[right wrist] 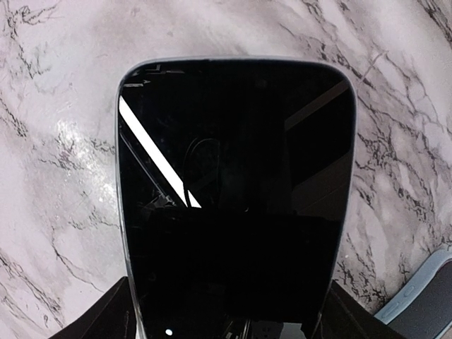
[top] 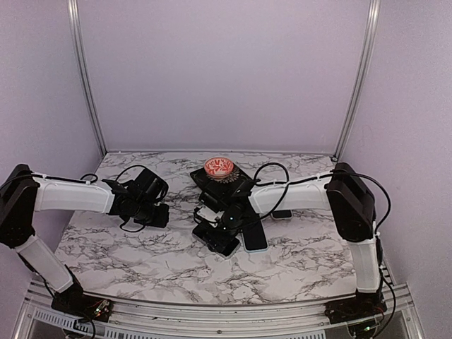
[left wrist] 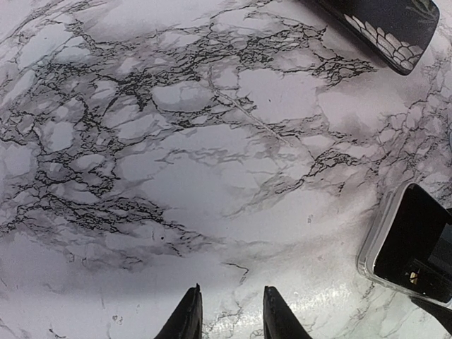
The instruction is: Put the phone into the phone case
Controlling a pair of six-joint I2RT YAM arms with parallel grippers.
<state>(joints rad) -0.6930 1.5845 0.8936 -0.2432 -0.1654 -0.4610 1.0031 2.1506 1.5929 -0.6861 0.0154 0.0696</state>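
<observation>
The right gripper (top: 224,224) is reaching low over a black phone (top: 216,241) at the frame's centre, with a dark slab (top: 256,236) lying just beside it. The left gripper (top: 154,213) is hanging left of centre above the marble table (top: 141,261). A red-and-white disc (top: 219,167) is sitting at upper centre.

The bench (top: 141,261) is a flat white marble top with thin black and grey lines running all over it like cracks. Seen up close from the left side, the lines are thick and dark at the left and get lighter in the middle. Light makes a bright shiny patch on the stone.

A plain pale purple back wall (top: 226,70) stands at the far edge of the bench. A thin silver metal post (top: 86,78) goes up in the far left corner, and another silver metal post (top: 359,78) goes up in the far right corner. A silver metal rail (top: 212,314) runs along the near edge.
</observation>
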